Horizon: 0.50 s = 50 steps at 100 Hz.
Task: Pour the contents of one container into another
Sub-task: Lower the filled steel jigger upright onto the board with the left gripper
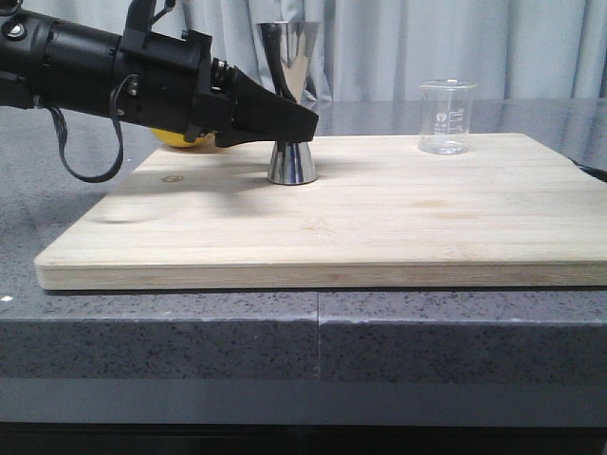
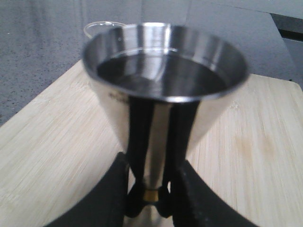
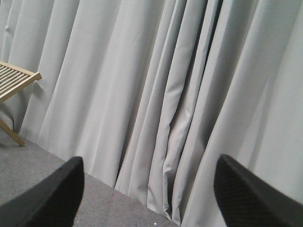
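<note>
The steel jigger stands upright on the wooden board, left of centre and towards the back. In the left wrist view the jigger fills the frame, and a dark liquid surface shows in its upper cone. My left gripper comes in from the left and is shut on its gold-banded waist, one black finger on each side. The clear glass beaker stands at the board's back right, apart from the jigger and looking empty; only its rim peeks out behind the jigger. My right gripper is open in the air, facing curtains.
A yellow object lies behind the left arm at the board's back left edge. The board rests on a grey speckled counter. Grey curtains hang behind, and a slatted wooden piece shows in the right wrist view.
</note>
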Tool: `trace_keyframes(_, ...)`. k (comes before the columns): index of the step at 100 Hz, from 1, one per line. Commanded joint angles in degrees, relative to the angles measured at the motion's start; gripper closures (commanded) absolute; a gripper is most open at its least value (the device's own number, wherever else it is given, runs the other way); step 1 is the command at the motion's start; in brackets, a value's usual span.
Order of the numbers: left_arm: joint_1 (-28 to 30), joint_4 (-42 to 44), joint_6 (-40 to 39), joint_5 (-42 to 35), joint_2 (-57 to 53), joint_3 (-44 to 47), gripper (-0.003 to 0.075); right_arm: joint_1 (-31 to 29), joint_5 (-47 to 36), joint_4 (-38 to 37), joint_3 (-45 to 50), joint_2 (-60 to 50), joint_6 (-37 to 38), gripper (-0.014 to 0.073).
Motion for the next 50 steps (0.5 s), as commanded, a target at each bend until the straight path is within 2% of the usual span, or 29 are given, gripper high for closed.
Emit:
trace_keyframes(1,0.14,-2.16,0.11,-2.79,-2.84,-1.46,0.0668,0.25,-3.37,0.94,-1.49,-1.39,0.14,0.0078)
trace_keyframes(17,0.14,-2.16,0.11,-2.79,-2.84,-1.46,0.0575,0.25,-3.37,0.94,-1.49,-1.39,0.14,0.0078)
trace_keyframes(50,0.14,-1.64,0.11,-3.01,-2.84,-1.46,0.0545,0.25,-3.37,0.94,-1.49,-1.39,0.14,0.0078)
